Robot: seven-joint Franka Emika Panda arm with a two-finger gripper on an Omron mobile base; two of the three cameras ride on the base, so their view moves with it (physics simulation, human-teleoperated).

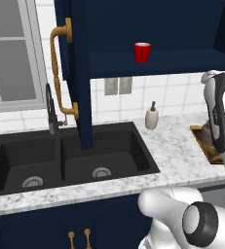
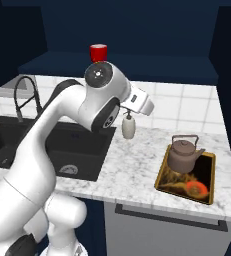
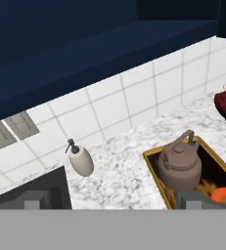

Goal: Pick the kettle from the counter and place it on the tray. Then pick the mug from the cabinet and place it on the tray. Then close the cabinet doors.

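The kettle [image 2: 185,154] sits on the tray [image 2: 207,194], at the tray's far end, so the first job looks done. The tray rests on the counter [image 2: 137,165], to the right of the black sink [image 1: 70,160]. An orange patch is printed on the tray, near the kettle. The next job is the mug [image 1: 142,52]. It is small and red, and it stands on the shelf inside the cabinet [image 1: 158,63], high above the sink. The cabinet door [image 1: 80,73] on the left hangs wide open, sticking out over the sink. The arm is bent up high, with its round elbow joint near the mug in the right base view. The hand looks down at the kettle, the tray and the white soap bottle [image 3: 80,160]. The pincer [image 3: 112,202] is wide open and holds nothing. Next, I think the arm must lift and turn the hand up to the shelf, line the open pincer up with the mug, and then close on it. It should take care not to bump the shelf edge or the open door.
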